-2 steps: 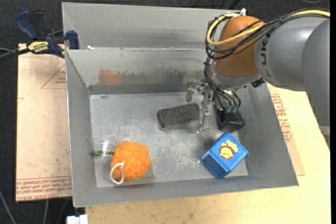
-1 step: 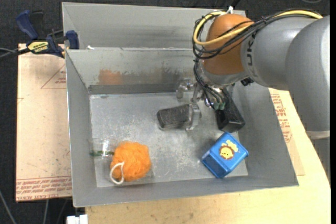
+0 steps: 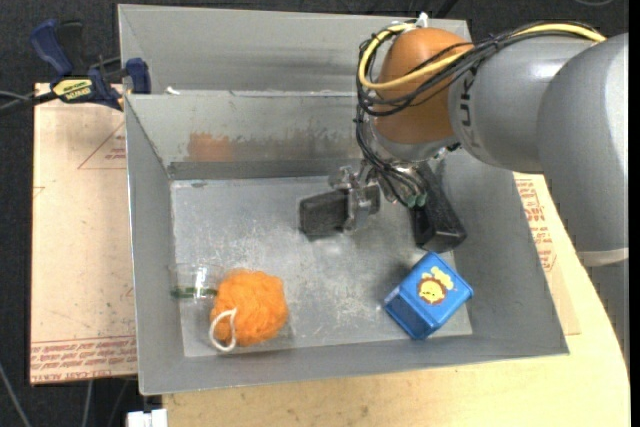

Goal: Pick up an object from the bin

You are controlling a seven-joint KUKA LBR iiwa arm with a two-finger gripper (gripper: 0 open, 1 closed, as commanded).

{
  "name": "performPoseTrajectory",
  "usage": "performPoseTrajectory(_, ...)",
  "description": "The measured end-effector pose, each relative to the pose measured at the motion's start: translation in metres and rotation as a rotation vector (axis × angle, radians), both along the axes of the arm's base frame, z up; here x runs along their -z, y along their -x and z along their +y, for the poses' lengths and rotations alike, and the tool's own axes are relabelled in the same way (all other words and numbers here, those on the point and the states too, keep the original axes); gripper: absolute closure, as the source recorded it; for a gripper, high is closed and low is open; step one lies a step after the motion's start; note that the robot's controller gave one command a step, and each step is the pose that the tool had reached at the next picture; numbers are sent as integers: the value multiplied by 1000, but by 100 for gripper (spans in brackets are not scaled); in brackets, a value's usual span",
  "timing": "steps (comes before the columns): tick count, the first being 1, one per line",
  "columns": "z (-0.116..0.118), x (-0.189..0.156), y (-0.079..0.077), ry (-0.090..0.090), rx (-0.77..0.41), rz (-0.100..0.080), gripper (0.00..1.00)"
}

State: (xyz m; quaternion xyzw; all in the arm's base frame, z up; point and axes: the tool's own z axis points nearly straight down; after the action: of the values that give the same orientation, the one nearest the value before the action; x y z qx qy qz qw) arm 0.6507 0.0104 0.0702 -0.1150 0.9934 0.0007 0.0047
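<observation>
**End effector (image 3: 358, 197) over open floor, middle of bin (image 3: 150, 215)**

It has one dark finger at the left, the other at the right; clenched or released cannot be told. Toward the front lie a blue box (image 3: 428, 295), right, and an orange pouf (image 3: 250, 307), left.

In the grey metal bin (image 3: 150, 215): orange pouf (image 3: 252, 305), blue box (image 3: 428, 295).
</observation>
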Motion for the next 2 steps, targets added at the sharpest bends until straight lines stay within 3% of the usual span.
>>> performPoseTrajectory(1,0,0,0,0,0,0,100)
performPoseTrajectory(2,4,-116,9,-1,-4,-4,100)
